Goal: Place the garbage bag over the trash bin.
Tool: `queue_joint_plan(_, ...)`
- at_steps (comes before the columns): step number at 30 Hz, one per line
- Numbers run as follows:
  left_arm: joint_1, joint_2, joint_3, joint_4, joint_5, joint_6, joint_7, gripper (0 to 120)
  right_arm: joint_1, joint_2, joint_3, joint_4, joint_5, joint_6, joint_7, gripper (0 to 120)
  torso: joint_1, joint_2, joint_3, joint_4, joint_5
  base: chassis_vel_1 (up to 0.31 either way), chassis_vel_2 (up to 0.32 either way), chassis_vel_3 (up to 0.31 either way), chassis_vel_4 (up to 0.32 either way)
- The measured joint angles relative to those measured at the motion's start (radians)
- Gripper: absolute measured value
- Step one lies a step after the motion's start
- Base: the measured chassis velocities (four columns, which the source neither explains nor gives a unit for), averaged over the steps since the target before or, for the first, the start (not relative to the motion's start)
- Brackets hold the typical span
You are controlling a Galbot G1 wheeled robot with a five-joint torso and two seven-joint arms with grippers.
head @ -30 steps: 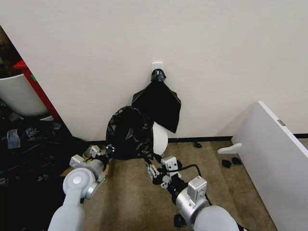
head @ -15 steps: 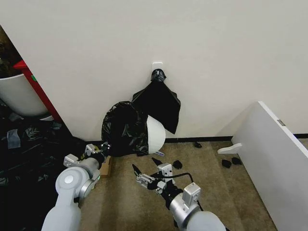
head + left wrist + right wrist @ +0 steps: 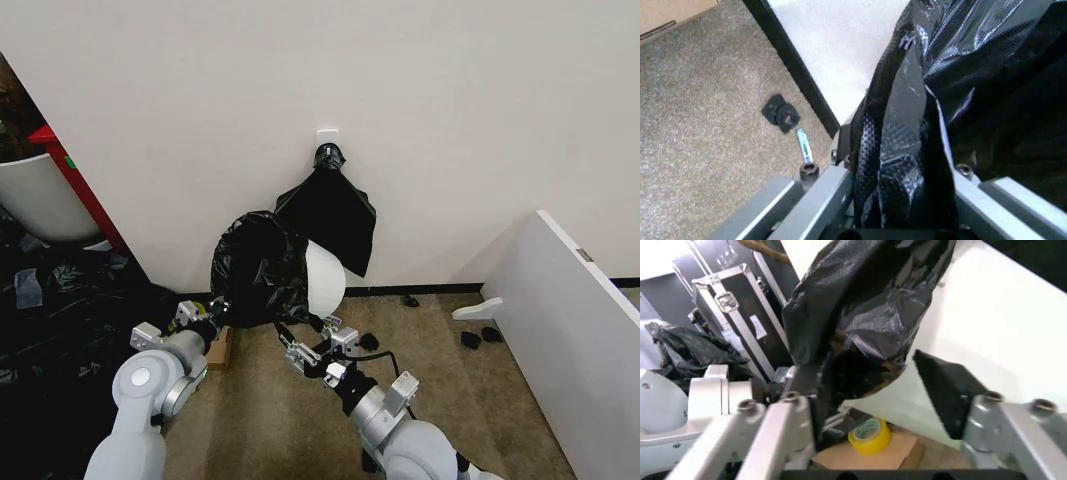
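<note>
Brown carpet runs up to a plain white wall, and at centre frame in your head view you have the trash bin (image 3: pixel 326 280) tipped on its side against the wall, with the garbage bag (image 3: pixel 258 280) pulled over most of it and its white base bare toward the right. Your left arm reaches in from the lower left, elbow bent, its left tool (image 3: pixel 213 313) at the bag's lower left edge; the left wrist view shows its fingers clamped on a fold of the black plastic (image 3: pixel 903 165). Your right arm comes up from bottom centre, and the right tool (image 3: pixel 305 338) sits just under the bin with its jaws spread, bag and rim between them (image 3: pixel 860 340), gripping nothing.
</note>
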State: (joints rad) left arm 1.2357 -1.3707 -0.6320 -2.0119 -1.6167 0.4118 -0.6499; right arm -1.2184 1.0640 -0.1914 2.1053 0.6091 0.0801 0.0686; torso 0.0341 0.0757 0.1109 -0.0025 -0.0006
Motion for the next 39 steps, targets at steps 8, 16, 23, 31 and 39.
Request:
queue_joint_plan(8,-0.001,0.006,-0.002,-0.001,0.001,0.000,0.000,0,0.005,-0.004,0.005,-0.036,-0.052,0.050,-0.074,14,0.000,0.000,0.000,0.0000,0.0001,0.000,0.000,0.000,0.000)
queue_joint_plan(16,-0.008,0.002,0.001,0.008,0.004,0.000,0.000,0,0.014,-0.003,0.008,-0.055,-0.061,0.092,-0.131,0,0.000,0.000,0.000,0.0000,0.0000,0.000,0.000,0.000,0.000)
queue_joint_plan(23,-0.013,-0.001,0.004,0.008,0.001,0.000,-0.001,0,0.014,-0.007,0.005,-0.070,-0.026,0.124,-0.266,0,0.000,0.000,0.000,0.0000,0.0001,0.000,0.000,0.000,0.000)
queue_joint_plan(31,-0.010,-0.006,0.002,-0.015,-0.018,0.004,-0.013,0,0.042,-0.015,0.029,-0.150,-0.101,0.119,-0.370,0,0.000,0.000,0.000,-0.0001,0.0001,0.000,0.000,0.000,0.000)
queue_joint_plan(39,0.005,0.003,-0.019,-0.052,-0.051,0.020,-0.030,0,0.094,-0.014,0.097,-0.267,-0.320,0.082,-0.185,0,0.000,0.000,0.000,0.0001,0.0001,0.000,0.000,0.000,0.000)
